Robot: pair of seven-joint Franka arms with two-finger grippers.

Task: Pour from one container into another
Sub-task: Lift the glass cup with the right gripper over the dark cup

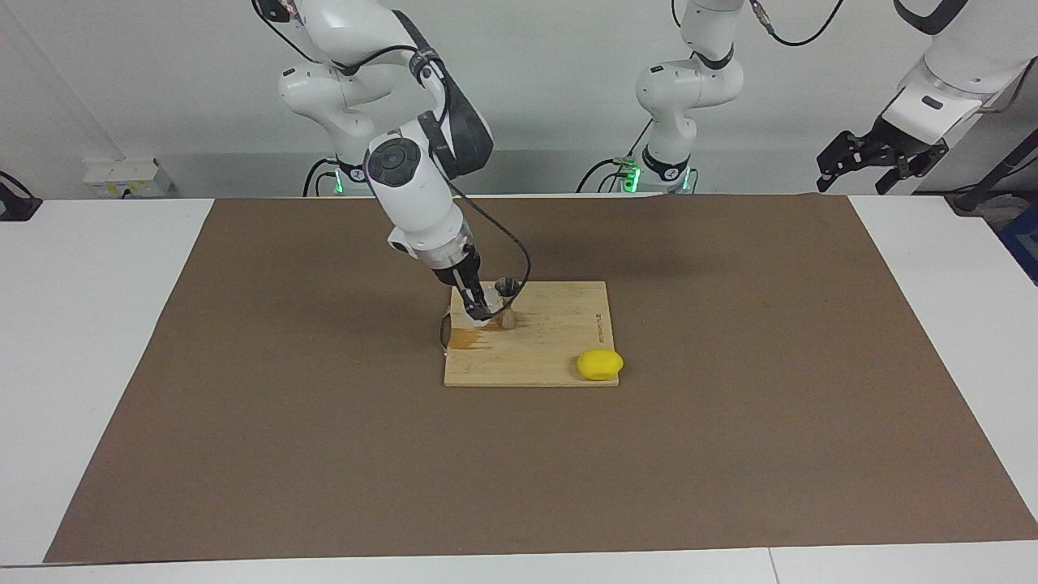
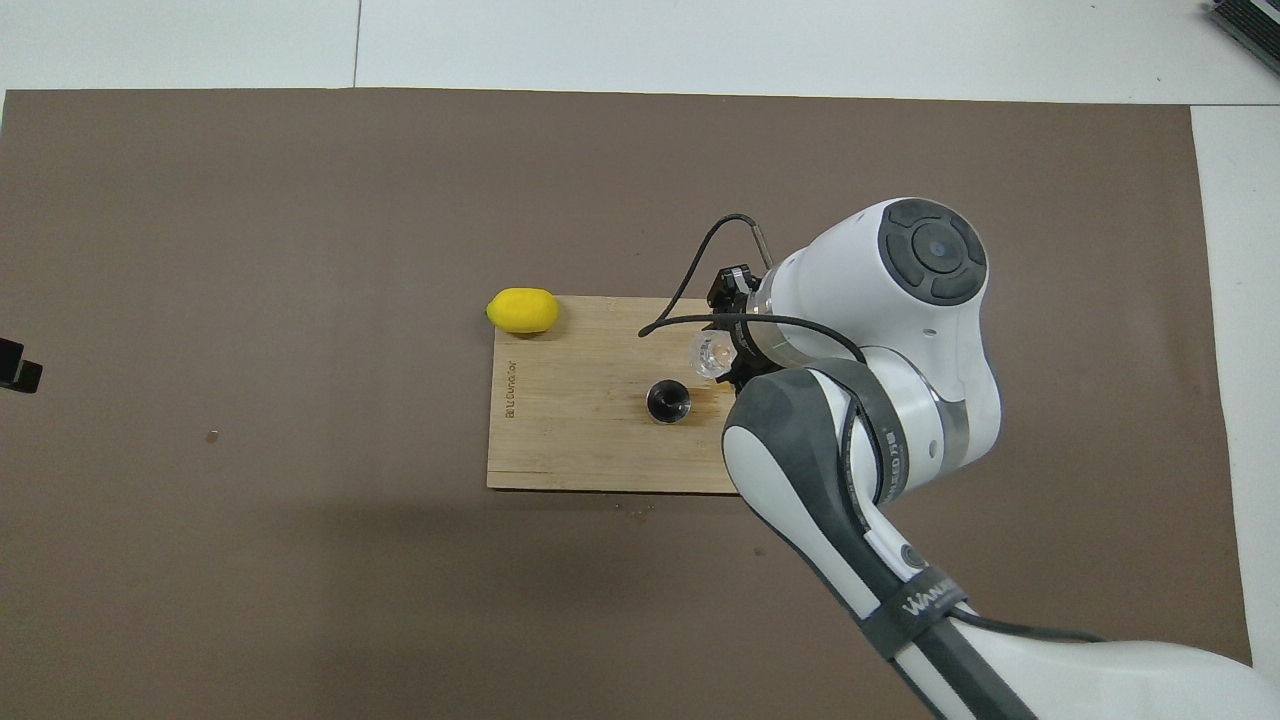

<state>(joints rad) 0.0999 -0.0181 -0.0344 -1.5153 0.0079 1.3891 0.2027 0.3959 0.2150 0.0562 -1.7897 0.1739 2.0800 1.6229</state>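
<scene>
On the wooden cutting board (image 1: 559,337), about midway between its near and far edges and toward the right arm's end, stands the metal jigger (image 1: 508,302), upright, open cone up; in the overhead view its dark mouth (image 2: 668,401) shows clearly.

Just beside the jigger, slightly farther from the robots and nearer the board's right-arm edge, the clear glass cup (image 1: 486,309) is clamped in the right gripper (image 1: 477,305). Fingers together on the cup. Cup tilted; its base is clear of the board. Overhead view shows the cup (image 2: 708,355) at the tip of the right gripper (image 2: 728,352), close to the jigger, not clearly touching it.

A darker wet-looking patch (image 1: 467,337) marks the board under the cup, reaching toward the right-arm edge.

At the board's corner farthest from the robots, toward the left arm's end, a yellow lemon (image 1: 600,364) lies partly over the edge; seen also in the overhead view (image 2: 522,310).

Board sits mid-way on a brown mat (image 1: 730,454) covering the white table (image 1: 89,324).

Left gripper (image 1: 872,162) hangs raised above the table's left-arm end, fingers apart, holding nothing; that arm waits.
</scene>
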